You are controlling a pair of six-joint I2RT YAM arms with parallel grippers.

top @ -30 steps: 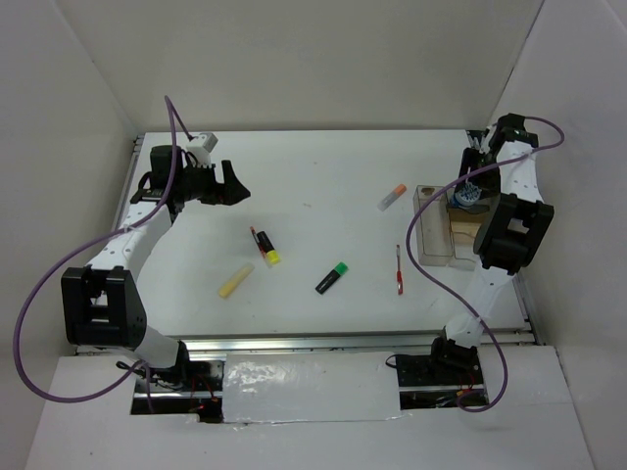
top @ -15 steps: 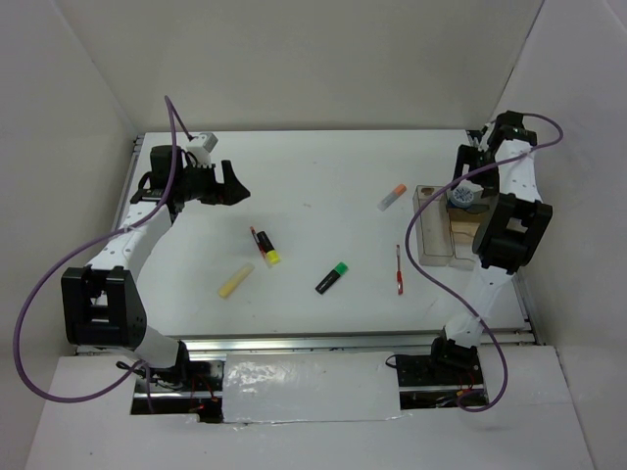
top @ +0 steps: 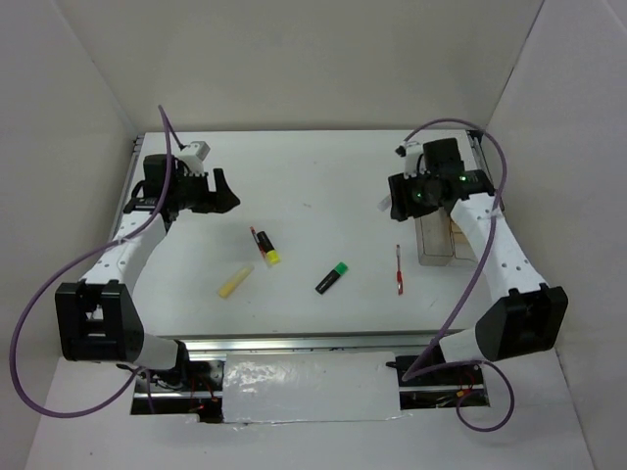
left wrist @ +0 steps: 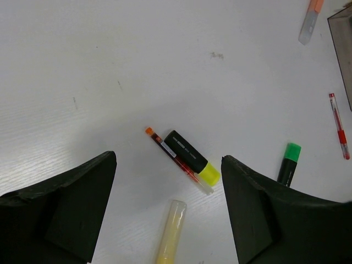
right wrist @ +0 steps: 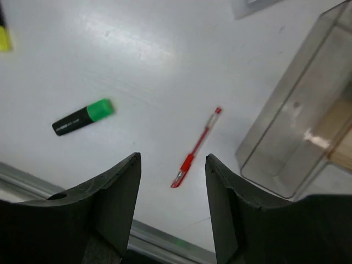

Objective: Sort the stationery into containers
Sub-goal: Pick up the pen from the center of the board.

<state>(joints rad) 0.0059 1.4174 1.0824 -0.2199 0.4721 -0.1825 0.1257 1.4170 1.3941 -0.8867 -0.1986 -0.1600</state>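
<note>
Slim red pen (right wrist: 195, 151) lies near the smoky clear rectangular organiser (right wrist: 286, 132).

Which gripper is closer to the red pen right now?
Right. The right gripper hovers just beyond the red pen, beside the organiser; the left gripper is far across the table.

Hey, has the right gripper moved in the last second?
Yes. The right gripper has swung left, off the clear organiser, and now hangs just past its left edge.
</note>
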